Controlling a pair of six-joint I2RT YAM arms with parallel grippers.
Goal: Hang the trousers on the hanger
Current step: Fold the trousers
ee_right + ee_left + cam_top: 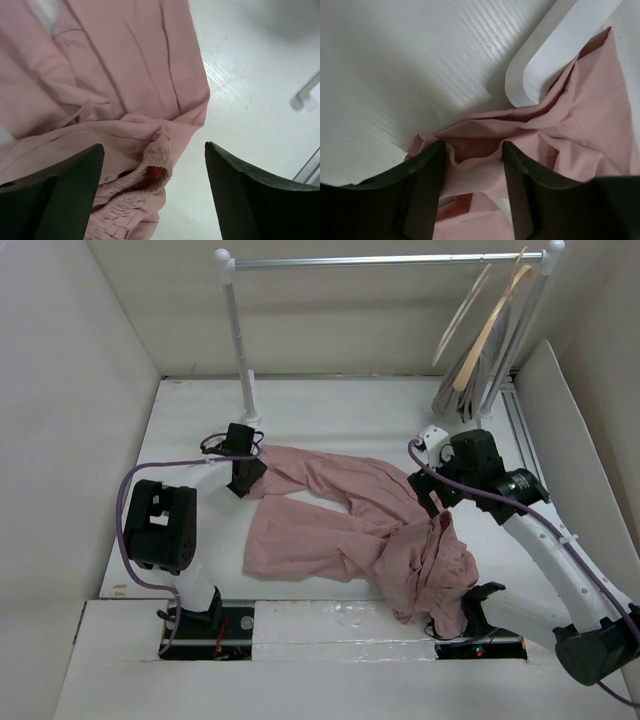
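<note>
The dusty-pink trousers (330,525) lie spread on the table, legs towards the left and gathered waist bunched at the near right. My left gripper (246,476) is at the end of the far leg. In the left wrist view, its fingers (473,145) are closed partway on a raised fold of the leg (475,165). My right gripper (437,502) hovers open over the waist. In the right wrist view, the gathered waistband (150,172) lies between its wide-apart fingers (154,145), untouched. The pale cream hanger (462,315) hangs on the rail at the far right.
A rail (380,260) on two posts crosses the back. Its left post (240,350) and white foot (540,65) stand just behind my left gripper. A tan wooden hanger (497,320) and a grey garment (468,385) hang at the right post. White walls enclose the table.
</note>
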